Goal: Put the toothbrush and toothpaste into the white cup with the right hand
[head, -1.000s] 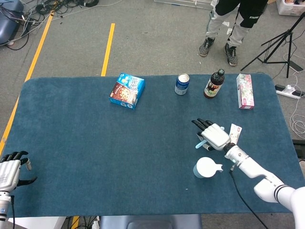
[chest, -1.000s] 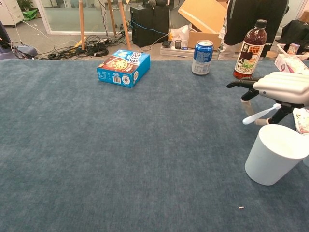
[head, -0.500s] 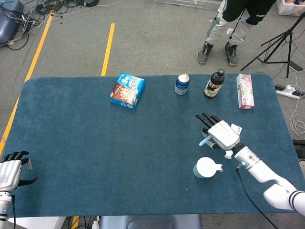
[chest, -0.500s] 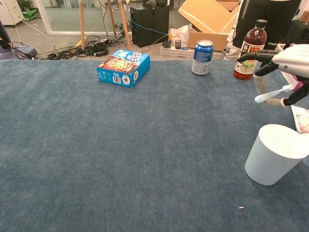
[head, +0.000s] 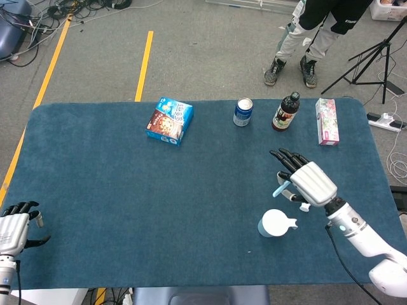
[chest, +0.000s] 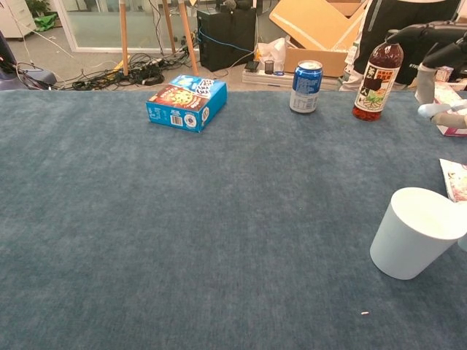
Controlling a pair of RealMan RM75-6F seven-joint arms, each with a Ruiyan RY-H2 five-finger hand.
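Gripping toothbrush [head: 280, 189] under spread fingers, right hand [head: 310, 182] raised above white cup [head: 275, 223]

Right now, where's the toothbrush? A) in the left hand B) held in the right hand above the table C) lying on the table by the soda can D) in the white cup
B: the right hand grips the toothbrush, its light-blue end sticking out past the fingers, up and beside the white cup, not in it.
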